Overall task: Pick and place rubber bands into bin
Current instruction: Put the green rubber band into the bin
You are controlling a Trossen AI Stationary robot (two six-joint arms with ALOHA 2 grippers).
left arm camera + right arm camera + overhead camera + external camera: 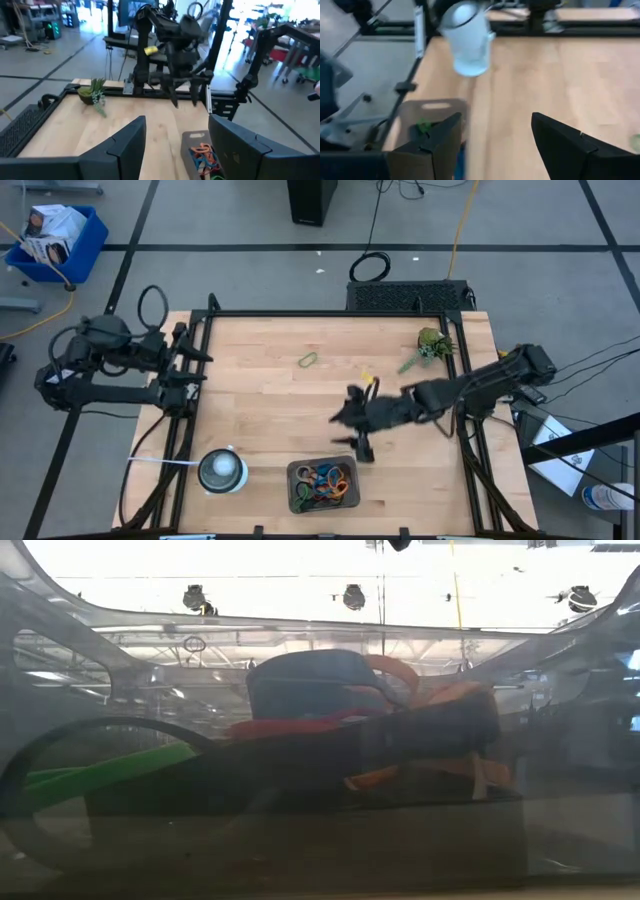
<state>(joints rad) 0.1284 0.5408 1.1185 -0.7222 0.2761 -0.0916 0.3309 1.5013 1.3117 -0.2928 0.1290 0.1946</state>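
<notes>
I logged the bin (322, 485) at the near edge of the bench (270, 380), a little right of centre, already holding a heap of rubber bands (327, 480) in orange, blue, green and red. The low view looked out through the bin's clear wall, with a green band (110, 775) low on one side and blue, red and orange loops piled behind it. A white cup (221, 470) stood just beside the bin, toward the left arm's side.

Just beyond the bin, the right pincer (357, 442) hung over bare wood with its fingers spread apart and nothing between them. In the right wrist view the two dark fingers (442, 140) framed an empty gap, with the bin's corner and the white cup past them. The fingertips were well clear of the bench.

Farther out, one loose green rubber band (308, 360) lay alone on the wood, well apart from the bin. A small green plant (430, 347) sat near the far right corner.

The left pincer (190, 366) waited at the left edge of the bench, its fingers apart and empty. Its wrist view looked across the bench to the right arm and the bin.

On the floor beyond the bench I noted a blue crate (58, 242) at far left and a black cable coil (371, 267).
</notes>
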